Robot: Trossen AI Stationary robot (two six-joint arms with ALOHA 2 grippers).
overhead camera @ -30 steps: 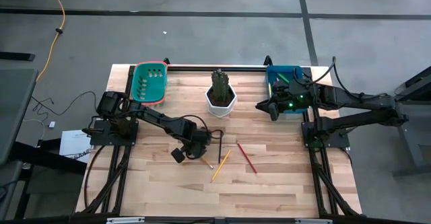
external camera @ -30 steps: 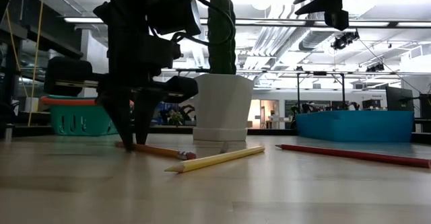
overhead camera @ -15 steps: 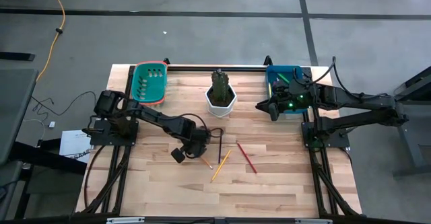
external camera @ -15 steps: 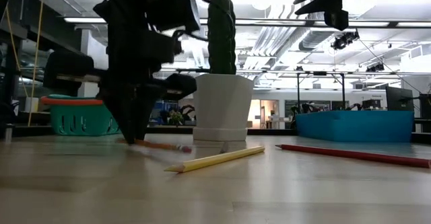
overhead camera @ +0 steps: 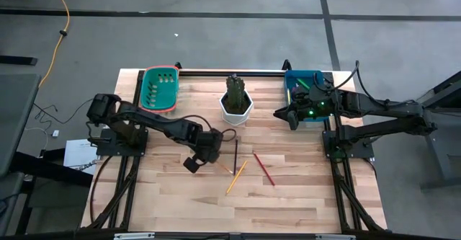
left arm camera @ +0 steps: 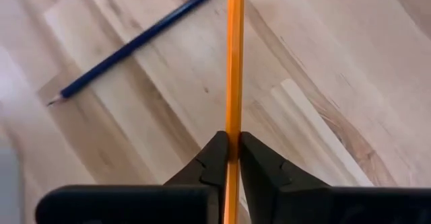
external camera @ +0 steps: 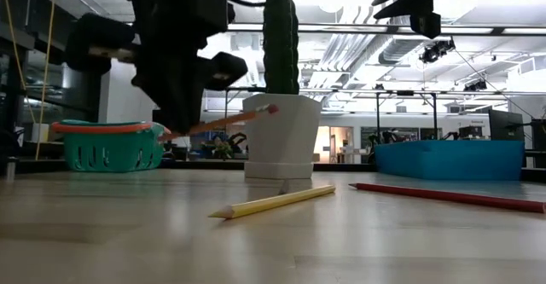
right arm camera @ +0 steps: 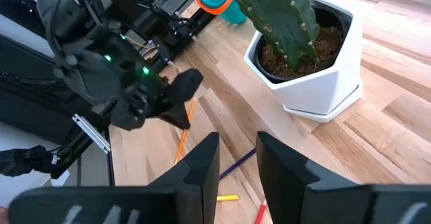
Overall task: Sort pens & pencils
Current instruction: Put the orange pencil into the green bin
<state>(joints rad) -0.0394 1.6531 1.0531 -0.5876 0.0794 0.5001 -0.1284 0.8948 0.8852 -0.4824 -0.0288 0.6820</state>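
Note:
My left gripper (overhead camera: 207, 156) hangs over the table's middle, shut on an orange pencil (external camera: 223, 121) with a pink eraser. On the wood lie a yellow pencil (overhead camera: 236, 177), a red pencil (overhead camera: 263, 169) and a dark pencil (overhead camera: 235, 153). A green pen (overhead camera: 300, 84) shows inside the blue bin (overhead camera: 314, 77). My right gripper (right arm camera: 236, 160) waits open, high beside that bin, with nothing between its fingers. My left gripper pinches the orange pencil's shaft (left arm camera: 233, 142) between its two fingers, toward the end away from the eraser. The fingers come steeply from above and lie across the pencil. The pencil is lifted clear of the table, tilted, with its eraser end (external camera: 270, 108) higher.
A white pot with a cactus (overhead camera: 235, 103) stands at the far middle. A teal basket (overhead camera: 160, 89) sits at the far left corner. Bare wood lies along the near edge.
My left gripper has shut on the orange pencil where it lay on the table and has risen, rolling a little. The pencil has left the wood and now hangs clear, its eraser end tipped up.

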